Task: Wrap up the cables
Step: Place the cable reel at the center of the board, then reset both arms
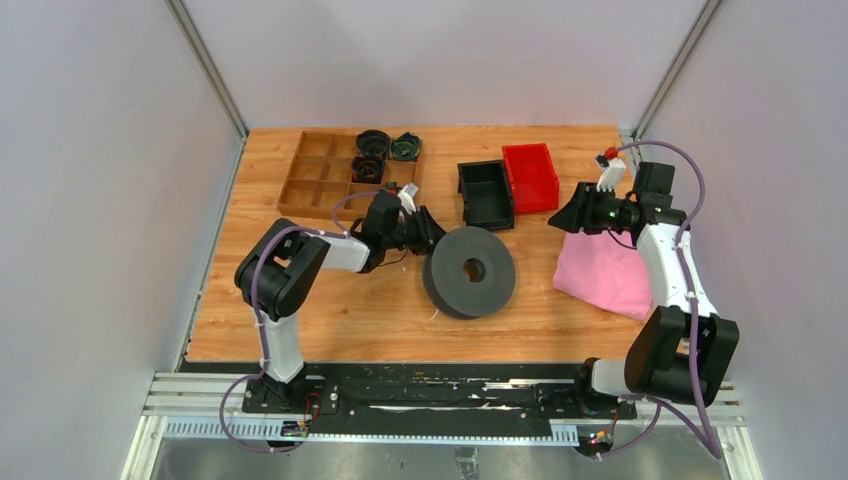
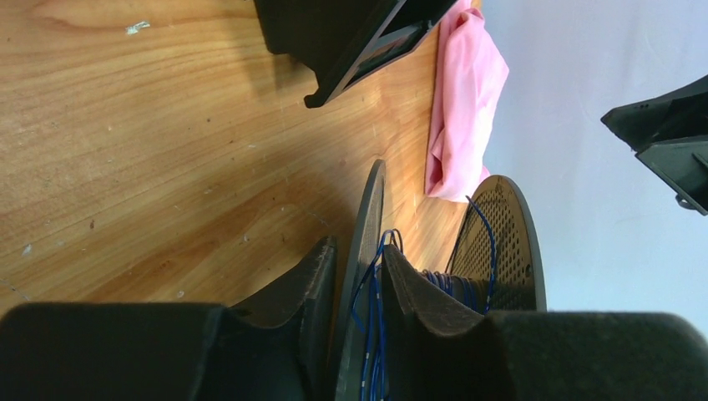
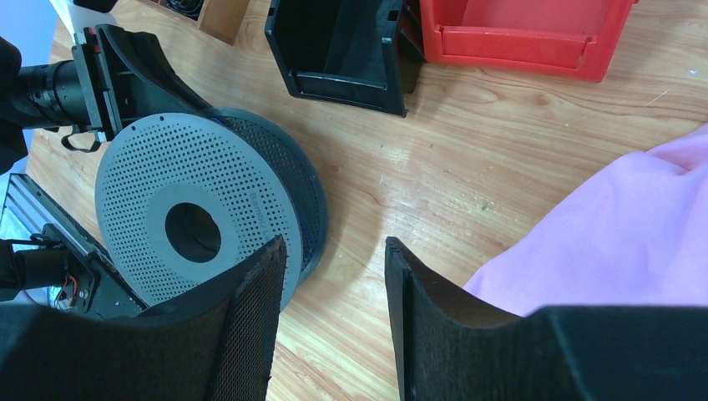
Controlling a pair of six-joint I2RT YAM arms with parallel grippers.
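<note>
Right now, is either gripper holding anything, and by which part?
Right gripper: nothing, open. Left gripper straddles one flange of the spool, blue cables beside it; whether it grips cannot be told.

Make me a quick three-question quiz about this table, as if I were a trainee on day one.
1. True or false: the right pincer is gripping something.
2. Pick one. Where does the thin blue wire lie? A: between the two discs of the grey spool. B: in the red bin. C: on the pink cloth.
3. Fill in the gap: the ___ pincer has one finger on each side of one disc of the spool.

Key
1. False: it is open, with bare wood and the spool's rim showing between its fingers.
2. A.
3. Left: the left pincer straddles that disc, with the wire running past its inner finger.
</note>
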